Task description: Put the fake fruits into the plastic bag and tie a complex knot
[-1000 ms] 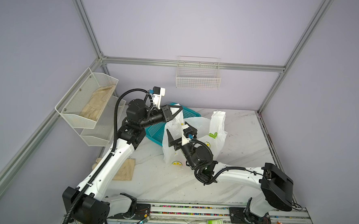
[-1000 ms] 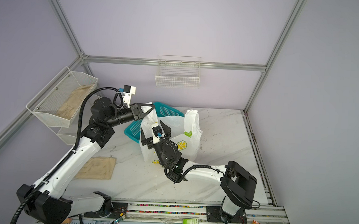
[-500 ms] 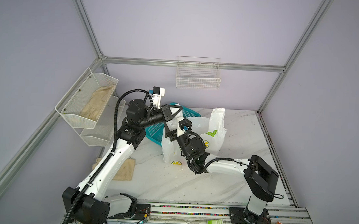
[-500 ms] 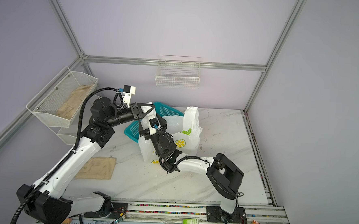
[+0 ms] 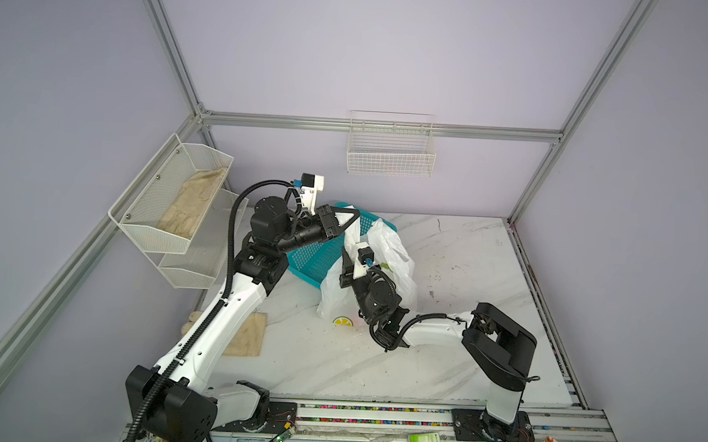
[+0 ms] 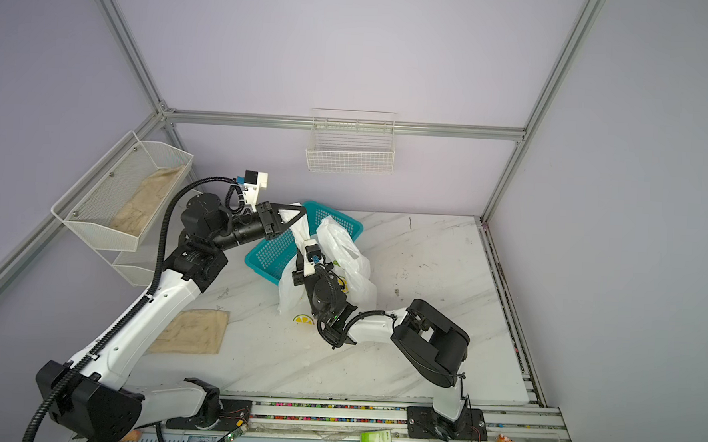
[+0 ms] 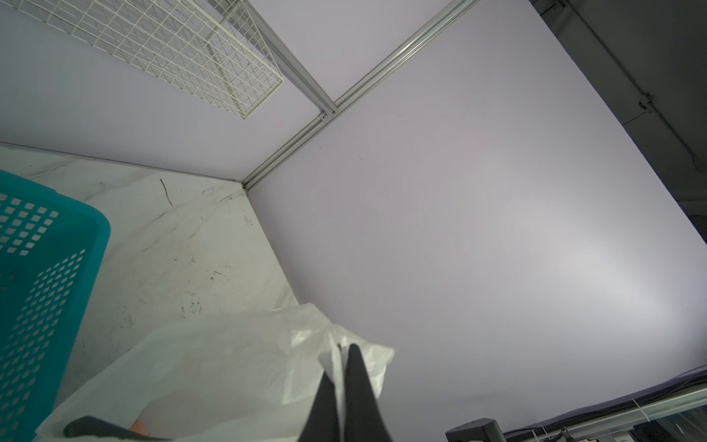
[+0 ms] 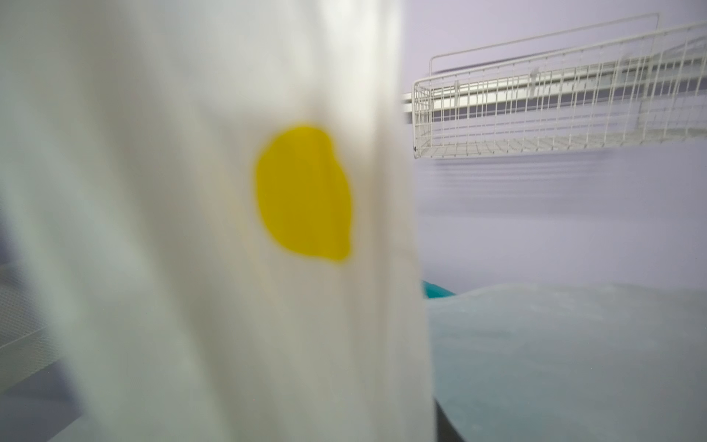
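Pinches a raised flap of the thin translucent white lemon-print plastic bag (image 5: 392,253), centre of both top views, in the closed left tool (image 7: 345,348), beside the teal perforated basket (image 5: 312,261). Buries the right tool (image 5: 345,258) in the bag's front; cannot tell its grip. Finds no small red fake strawberries loose on the marbled surface (image 5: 467,253). Probably knot stage. Calls next for a second firm handle hold.
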You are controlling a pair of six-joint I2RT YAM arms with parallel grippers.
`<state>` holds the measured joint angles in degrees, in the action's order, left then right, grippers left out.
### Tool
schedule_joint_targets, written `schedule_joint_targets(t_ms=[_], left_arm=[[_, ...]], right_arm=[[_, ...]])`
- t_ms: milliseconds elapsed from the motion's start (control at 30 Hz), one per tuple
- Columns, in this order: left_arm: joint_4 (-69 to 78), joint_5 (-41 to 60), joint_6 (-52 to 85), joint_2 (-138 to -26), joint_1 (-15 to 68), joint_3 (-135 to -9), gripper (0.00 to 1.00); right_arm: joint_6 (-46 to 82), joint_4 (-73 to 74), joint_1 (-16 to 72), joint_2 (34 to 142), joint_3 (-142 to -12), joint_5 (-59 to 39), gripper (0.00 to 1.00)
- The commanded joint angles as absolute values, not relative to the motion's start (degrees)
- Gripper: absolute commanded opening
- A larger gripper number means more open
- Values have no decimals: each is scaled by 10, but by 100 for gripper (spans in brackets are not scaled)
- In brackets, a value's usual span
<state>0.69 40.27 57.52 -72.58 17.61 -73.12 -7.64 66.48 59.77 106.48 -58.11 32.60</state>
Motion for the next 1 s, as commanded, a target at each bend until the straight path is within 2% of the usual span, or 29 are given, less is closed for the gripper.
schedule_joint_targets(t_ms=[0,300,367,400,467,500,567,633,700,967], left_arm=[[39,402,536,-721,170,-749,0],[-91,368,384,-737,165,-802,0],[-98,369,369,-740,164,-806,0],[-104,371,362,-742,164,-812,0],[-123,375,346,-750,164,-822,0],[-128,375,342,-754,164,-825,0],[-135,374,338,-759,164,-827,0],[-139,371,333,-759,163,-829,0],[-144,367,327,-759,163,-833,0],[-167,352,313,-767,158,-850,0]], right_arm=[[-42,619,595,1045,-545,341,25],[-27,529,595,983,-550,266,4],[-28,497,593,979,-561,234,5],[-29,471,592,976,-572,219,11],[-39,435,592,964,-582,187,38],[-40,421,592,953,-583,177,48],[-54,377,592,925,-587,150,76],[-66,323,592,895,-592,128,88],[-80,263,592,863,-598,99,91],[-126,10,592,760,-671,-30,93]])
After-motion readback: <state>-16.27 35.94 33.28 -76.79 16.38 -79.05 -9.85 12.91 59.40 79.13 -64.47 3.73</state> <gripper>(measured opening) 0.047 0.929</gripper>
